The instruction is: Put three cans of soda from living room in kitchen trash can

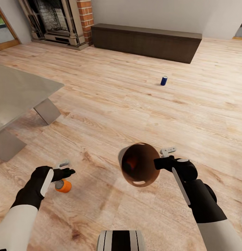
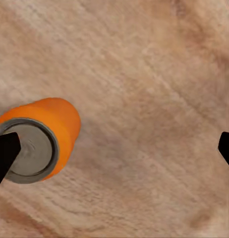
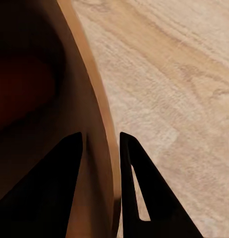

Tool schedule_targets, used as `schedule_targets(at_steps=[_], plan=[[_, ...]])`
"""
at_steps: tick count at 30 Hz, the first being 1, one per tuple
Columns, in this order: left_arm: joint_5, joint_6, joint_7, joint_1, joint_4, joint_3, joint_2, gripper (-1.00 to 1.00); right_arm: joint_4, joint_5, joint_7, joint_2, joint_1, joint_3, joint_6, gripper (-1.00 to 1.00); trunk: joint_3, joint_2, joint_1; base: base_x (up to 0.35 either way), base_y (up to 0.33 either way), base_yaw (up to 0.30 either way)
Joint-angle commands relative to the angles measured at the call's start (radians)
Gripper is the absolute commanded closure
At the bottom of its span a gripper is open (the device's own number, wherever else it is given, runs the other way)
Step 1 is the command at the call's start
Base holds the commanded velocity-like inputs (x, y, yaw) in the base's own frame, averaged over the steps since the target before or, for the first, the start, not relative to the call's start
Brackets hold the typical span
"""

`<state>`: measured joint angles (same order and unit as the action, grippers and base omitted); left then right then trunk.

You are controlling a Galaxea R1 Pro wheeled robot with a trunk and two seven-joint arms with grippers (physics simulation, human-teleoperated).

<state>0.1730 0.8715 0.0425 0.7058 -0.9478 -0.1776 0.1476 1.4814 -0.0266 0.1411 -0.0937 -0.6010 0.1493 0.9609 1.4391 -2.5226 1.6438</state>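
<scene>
An orange can of soda with a grey top stands upright on the wood floor, just below my left gripper. In the left wrist view that can sits by one fingertip, and the left gripper is wide open. My right gripper is shut on the rim of the tash can, holding it off the floor and tilted so its coppery inside faces me. A dim orange-red shape lies inside. The right wrist view has both fingers pinching the bin wall. A dark blue can stands on the floor farther ahead.
A stone coffee table stands at the left, with its legs near my left arm. The long dark low cabinet and the brick fireplace line the far wall. Open wood floor lies between me and the blue can.
</scene>
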Motion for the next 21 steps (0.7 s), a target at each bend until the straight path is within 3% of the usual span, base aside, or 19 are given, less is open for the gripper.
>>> schedule_targets(at_steps=[1,4,11,21], plan=[[0.000,0.010,0.001,0.000,-0.036,-0.027,0.000,-1.00,0.000,0.016,0.000,0.000,0.000,0.001,0.001,1.00,0.000,0.000,0.000,0.000,0.000,0.000],[-0.002,0.046,0.001,-0.009,-0.146,-0.068,0.001,-1.00,0.001,0.015,0.000,0.012,0.000,0.001,0.002,1.00,0.000,0.000,0.000,0.000,0.000,0.000],[-0.007,0.110,0.001,-0.015,-0.303,-0.088,0.000,-1.00,0.006,-0.012,-0.014,0.041,-0.001,0.017,0.038,1.00,0.000,0.000,0.000,0.000,0.000,0.000],[-0.013,0.124,-0.016,-0.016,-0.321,-0.090,-0.002,-1.00,0.017,-0.023,-0.018,0.056,-0.006,0.021,0.064,1.00,0.000,0.000,0.000,0.000,0.000,0.000]])
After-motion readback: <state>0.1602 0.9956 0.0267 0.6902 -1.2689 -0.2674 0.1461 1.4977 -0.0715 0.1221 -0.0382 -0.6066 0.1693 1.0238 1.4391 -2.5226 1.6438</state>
